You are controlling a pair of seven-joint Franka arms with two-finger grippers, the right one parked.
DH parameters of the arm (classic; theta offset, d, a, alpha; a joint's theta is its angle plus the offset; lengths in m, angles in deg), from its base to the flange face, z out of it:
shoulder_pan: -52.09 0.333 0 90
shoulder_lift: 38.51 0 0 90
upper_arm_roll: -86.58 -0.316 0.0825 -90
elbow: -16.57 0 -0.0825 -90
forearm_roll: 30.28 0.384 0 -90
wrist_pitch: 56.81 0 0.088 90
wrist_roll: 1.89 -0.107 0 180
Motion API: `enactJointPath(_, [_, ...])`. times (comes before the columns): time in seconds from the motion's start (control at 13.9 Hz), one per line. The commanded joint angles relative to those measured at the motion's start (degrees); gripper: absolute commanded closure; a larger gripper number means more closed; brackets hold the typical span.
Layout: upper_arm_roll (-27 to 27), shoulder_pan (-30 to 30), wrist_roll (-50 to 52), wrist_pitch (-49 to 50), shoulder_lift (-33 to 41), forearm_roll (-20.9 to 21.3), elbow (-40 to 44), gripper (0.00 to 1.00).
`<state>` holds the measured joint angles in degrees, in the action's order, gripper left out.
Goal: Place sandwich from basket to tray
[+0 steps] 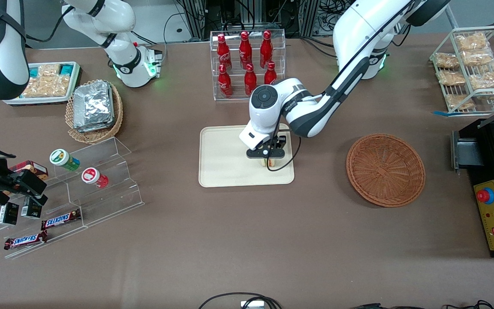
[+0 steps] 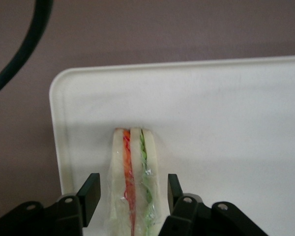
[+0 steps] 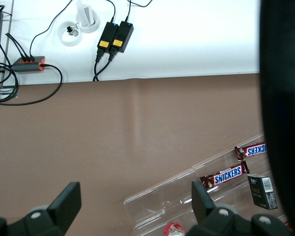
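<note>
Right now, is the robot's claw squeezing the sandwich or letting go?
Gripper: open over the tray, fingers apart on either side of the sandwich, not squeezing it.

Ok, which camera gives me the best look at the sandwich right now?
Left wrist view: the sandwich stands on the tray between the open claw fingers, layers clear. The front view shows only a sliver under the claw; the right wrist view shows none.

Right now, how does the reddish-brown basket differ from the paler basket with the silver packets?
The reddish-brown basket is wider, darker and holds nothing; the paler basket is smaller and tan, with foil packets piled in it. The first lies toward the working arm's end, the second toward the parked arm's. Both are round wicker. The tool is over the tray, open around the sandwich.
</note>
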<state>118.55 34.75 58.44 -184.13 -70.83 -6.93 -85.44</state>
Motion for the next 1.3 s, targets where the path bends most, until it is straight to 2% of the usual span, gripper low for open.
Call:
enactJointPath(0.0, [0.12, 2.04, 0.93, 3.04, 1.46, -0.67, 2.51, 0.37])
enactJointPath(0.22, [0.03, 4.85, 1.45, 4.79, 3.83, -1.89, 3.74, 0.37])
enactJointPath(0.43, [0.12, 9.94, 1.28, 13.39, 6.03, -3.65, 7.95, 0.36])
enactJointPath(0.5, [0.12, 11.52, 0.84, 15.94, 6.47, -3.65, 9.62, 0.26])
enactJointPath(0.58, [0.12, 12.84, 0.75, 18.05, 6.65, -3.74, 11.03, 0.00])
enactJointPath(0.94, [0.21, 17.68, -0.04, 23.17, 8.41, -4.53, 14.56, 0.00])
enactJointPath(1.01, [0.29, 18.73, -1.96, 24.13, 9.28, -4.71, 14.56, 0.00])
enactJointPath(1.22, [-0.49, 21.90, -13.97, 29.30, 13.76, -9.18, 13.24, 0.00])
